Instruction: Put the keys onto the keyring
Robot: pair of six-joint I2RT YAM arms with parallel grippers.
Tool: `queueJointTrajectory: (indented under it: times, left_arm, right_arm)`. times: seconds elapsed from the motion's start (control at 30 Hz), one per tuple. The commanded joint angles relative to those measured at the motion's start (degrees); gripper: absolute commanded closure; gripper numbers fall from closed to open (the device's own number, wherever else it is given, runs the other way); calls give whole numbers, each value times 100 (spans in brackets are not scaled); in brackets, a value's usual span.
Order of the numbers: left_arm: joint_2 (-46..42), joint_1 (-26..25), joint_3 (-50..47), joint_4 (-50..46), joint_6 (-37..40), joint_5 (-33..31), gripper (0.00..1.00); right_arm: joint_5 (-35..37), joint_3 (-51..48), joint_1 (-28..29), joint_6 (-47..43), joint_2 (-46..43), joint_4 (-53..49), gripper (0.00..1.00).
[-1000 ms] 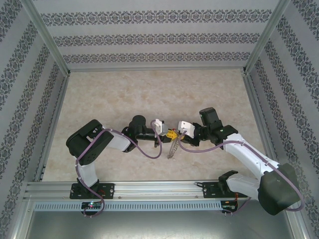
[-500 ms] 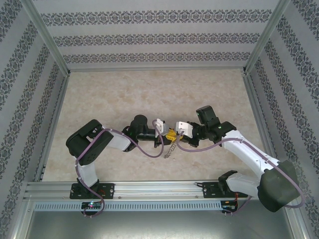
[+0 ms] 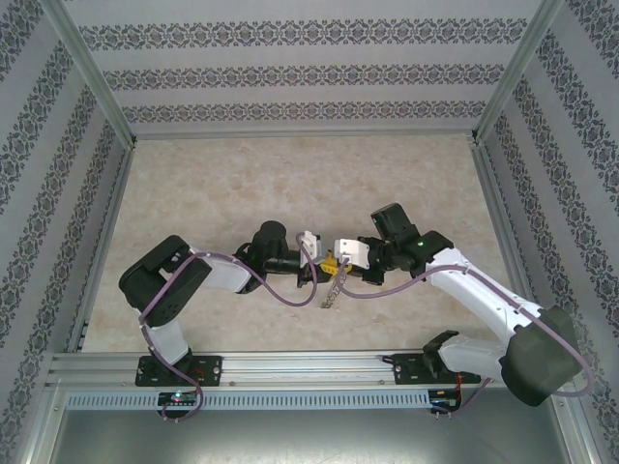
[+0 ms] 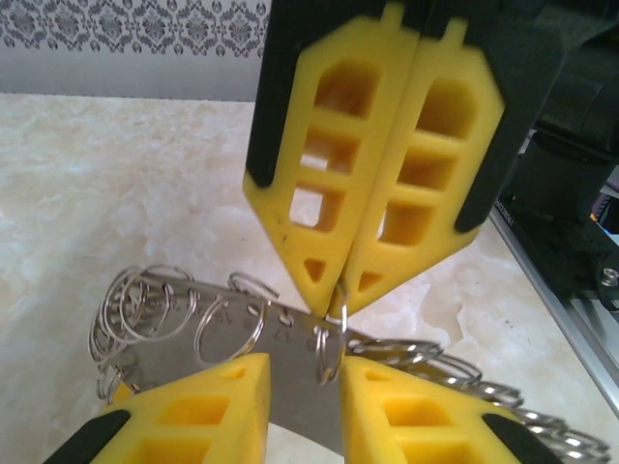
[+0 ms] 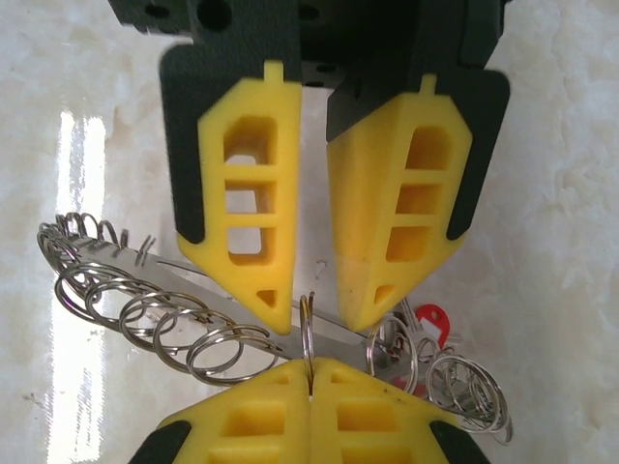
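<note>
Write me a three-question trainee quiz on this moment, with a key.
1. True or false: the right gripper is shut on a split ring of the keyring.
2. The left gripper has its jaws: A) apart, B) pressed together, C) clamped on a cable.
3. What colour is the key head seen in the right wrist view?
Key: 1 true; 2 A; 3 red.
</note>
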Motion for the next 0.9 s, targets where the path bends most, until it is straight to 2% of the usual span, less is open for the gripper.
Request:
queueJointTrajectory:
  times: [0.0,0.2,0.7,0.8,0.87]
  left_arm:
    - [-281,3,152,-272,240,107,74]
    - [-369,11,187,-429,330,188,75]
    - [49,-26,452,-434,291,205,75]
    - [90,-24,388,-313,295,158,81]
    - [85,-24,356,-270,307,113,92]
  right_arm:
    - [359,218,59,-144,26,-234,100]
    - [441,311,100,-206,78,-320,100]
    - [157,404,92,-69,93,-161,100]
    - [100,400,74,-42,103,-133,100]
    - [63,393,59,-27,115,-122,100]
